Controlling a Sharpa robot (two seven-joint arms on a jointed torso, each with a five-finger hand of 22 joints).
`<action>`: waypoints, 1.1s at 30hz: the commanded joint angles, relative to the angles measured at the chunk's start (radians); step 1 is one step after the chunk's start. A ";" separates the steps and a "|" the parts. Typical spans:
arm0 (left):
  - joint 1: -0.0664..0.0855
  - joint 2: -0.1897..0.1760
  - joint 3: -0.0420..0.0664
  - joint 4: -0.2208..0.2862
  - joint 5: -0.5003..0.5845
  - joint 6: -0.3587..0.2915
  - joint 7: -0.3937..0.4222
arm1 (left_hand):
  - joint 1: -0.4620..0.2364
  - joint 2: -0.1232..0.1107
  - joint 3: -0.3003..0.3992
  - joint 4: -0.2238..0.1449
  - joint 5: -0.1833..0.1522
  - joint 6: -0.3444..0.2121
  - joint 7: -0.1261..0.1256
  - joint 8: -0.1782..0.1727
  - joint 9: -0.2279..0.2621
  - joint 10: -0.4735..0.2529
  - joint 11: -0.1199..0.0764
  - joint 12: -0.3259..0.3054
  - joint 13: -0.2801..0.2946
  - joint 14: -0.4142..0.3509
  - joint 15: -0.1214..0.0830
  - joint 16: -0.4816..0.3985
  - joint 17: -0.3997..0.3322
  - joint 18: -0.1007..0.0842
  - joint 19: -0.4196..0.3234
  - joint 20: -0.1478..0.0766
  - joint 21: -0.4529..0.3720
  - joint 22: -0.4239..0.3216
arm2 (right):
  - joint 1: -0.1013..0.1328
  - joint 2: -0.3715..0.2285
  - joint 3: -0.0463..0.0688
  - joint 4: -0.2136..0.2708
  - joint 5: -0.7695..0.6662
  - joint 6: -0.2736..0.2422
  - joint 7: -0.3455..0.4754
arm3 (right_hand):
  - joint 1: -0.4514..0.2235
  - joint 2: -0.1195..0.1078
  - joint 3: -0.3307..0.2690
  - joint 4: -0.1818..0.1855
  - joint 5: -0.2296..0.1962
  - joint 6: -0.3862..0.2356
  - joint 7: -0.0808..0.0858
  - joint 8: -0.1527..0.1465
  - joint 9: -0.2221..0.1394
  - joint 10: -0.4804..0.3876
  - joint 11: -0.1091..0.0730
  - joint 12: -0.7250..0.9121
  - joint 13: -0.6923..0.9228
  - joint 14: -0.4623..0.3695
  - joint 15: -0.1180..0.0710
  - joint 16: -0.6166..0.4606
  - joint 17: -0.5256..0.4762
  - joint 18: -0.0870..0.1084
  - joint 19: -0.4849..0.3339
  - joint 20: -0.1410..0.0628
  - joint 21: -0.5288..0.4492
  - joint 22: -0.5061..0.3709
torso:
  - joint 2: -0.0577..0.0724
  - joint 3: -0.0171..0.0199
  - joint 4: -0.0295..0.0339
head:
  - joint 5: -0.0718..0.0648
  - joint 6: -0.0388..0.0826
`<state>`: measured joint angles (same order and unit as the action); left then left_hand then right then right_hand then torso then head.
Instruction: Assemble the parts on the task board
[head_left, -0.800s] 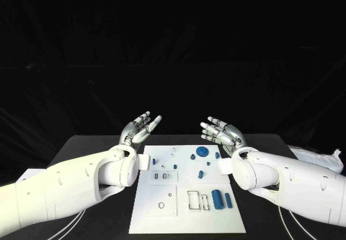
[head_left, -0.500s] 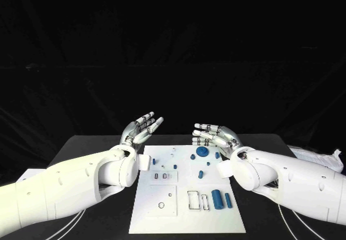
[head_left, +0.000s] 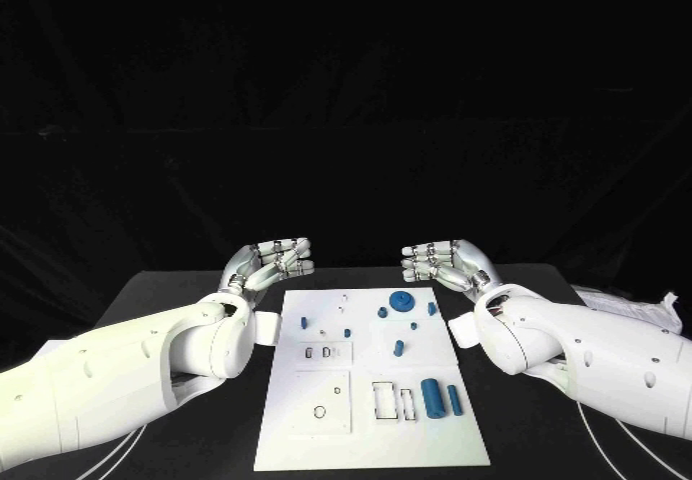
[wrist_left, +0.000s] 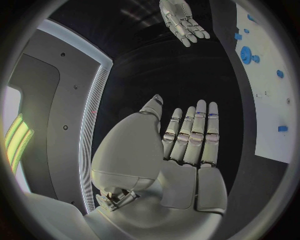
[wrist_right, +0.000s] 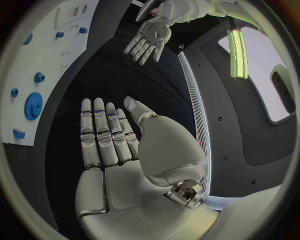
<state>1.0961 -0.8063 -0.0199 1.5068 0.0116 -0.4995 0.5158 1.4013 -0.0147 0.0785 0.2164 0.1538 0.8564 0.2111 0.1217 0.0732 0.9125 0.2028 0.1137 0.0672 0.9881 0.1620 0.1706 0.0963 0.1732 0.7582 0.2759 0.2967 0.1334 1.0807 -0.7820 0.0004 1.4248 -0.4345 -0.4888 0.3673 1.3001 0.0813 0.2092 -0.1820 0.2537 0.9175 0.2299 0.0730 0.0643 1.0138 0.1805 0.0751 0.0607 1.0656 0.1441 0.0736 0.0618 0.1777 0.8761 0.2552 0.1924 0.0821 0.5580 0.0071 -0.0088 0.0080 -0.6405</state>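
The white task board (head_left: 368, 435) lies in the middle of the black table. On it are blue parts: a round gear (head_left: 405, 299) at the far end, several small pieces around it, a short peg (head_left: 400, 348) mid-board, and two cylinders (head_left: 434, 398) lying near the front right. My left hand (head_left: 270, 262) hovers past the board's far left corner, my right hand (head_left: 447, 262) past its far right corner. Both hold nothing, fingers stretched out and pointing toward each other. The wrist views show the left hand (wrist_left: 187, 145) and right hand (wrist_right: 109, 142) flat and empty, the board (wrist_left: 269, 100) off to one side.
Empty outlined slots (head_left: 389, 400) sit in the board's near half. A pale crumpled sheet (head_left: 632, 306) lies at the table's right edge. Thin cables (head_left: 577, 455) run along the table near the front corners.
Both hands have turned from fingers pointing up and away to fingers pointing inward at each other. They still hold nothing. The parts on the board have not moved.
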 joint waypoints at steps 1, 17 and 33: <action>0.003 -0.016 0.001 0.024 0.002 0.060 0.009 | 0.011 0.003 -0.001 -0.013 0.005 0.046 0.029 0.007 -0.001 0.049 -0.013 0.009 0.001 0.055 -0.018 0.011 0.006 0.013 0.069 -0.018 0.027 0.006 | 0.007 -0.004 0.004 -0.004 -0.198 -0.029 -0.024 | -0.021 -0.042 0.095 -0.032 0.002 0.080 -0.012 -0.006 0.002 0.092 -0.025 -0.010 0.001 0.098 -0.031 0.001 0.004 0.008 0.082 -0.032 0.034 0.001 | 0.019 0.0010 -0.0009 | -0.002 0.004; 0.014 -0.099 0.005 0.185 0.043 0.097 -0.016 | 0.015 0.007 -0.005 -0.031 0.005 0.100 0.010 -0.005 -0.007 0.130 -0.039 -0.005 0.002 0.176 -0.054 0.028 0.048 0.012 0.183 -0.056 0.062 0.008 | 0.063 -0.007 0.025 -0.005 -0.859 0.063 -0.329 | 0.000 -0.093 0.123 -0.059 -0.034 0.146 -0.047 -0.005 0.004 0.208 -0.072 -0.011 0.004 0.336 -0.111 0.069 0.053 0.005 0.252 -0.126 0.208 0.085 | 0.111 -0.0048 0.0140 | -0.030 0.047; 0.014 -0.115 0.012 0.229 0.071 0.125 -0.024 | 0.016 0.009 -0.004 -0.032 0.005 0.100 0.009 -0.007 -0.007 0.130 -0.039 -0.008 0.002 0.177 -0.054 0.026 0.050 0.011 0.186 -0.057 0.062 0.008 | 0.102 0.024 0.029 0.005 -1.228 0.250 -0.500 | -0.023 -0.125 0.104 -0.016 -0.071 0.148 -0.073 -0.009 0.002 0.183 -0.093 -0.014 0.003 0.445 -0.146 0.318 0.235 0.003 0.310 -0.176 0.437 0.221 | 0.170 -0.0068 0.0283 | -0.056 0.062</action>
<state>1.1083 -0.9213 -0.0095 1.7291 0.0676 -0.4059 0.4909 1.4092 -0.0067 0.0758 0.1889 0.1538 0.9525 0.2214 0.1208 0.0676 1.0368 0.1658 0.1122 0.0684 1.1601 0.1072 0.1968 0.1444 0.1719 0.9363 0.2210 0.3550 0.1408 1.1820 -0.7601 0.0286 1.4270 -1.5464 -0.3155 -0.0784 1.2830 -0.0388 0.3148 -0.2019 0.1875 1.0702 0.1568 0.0680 0.0662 1.2006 0.0880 0.0629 0.0625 1.4664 -0.0005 0.3954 0.2981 0.1776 1.1880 0.0751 0.6305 0.3034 0.7149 0.0011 0.0150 -0.0452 -0.5790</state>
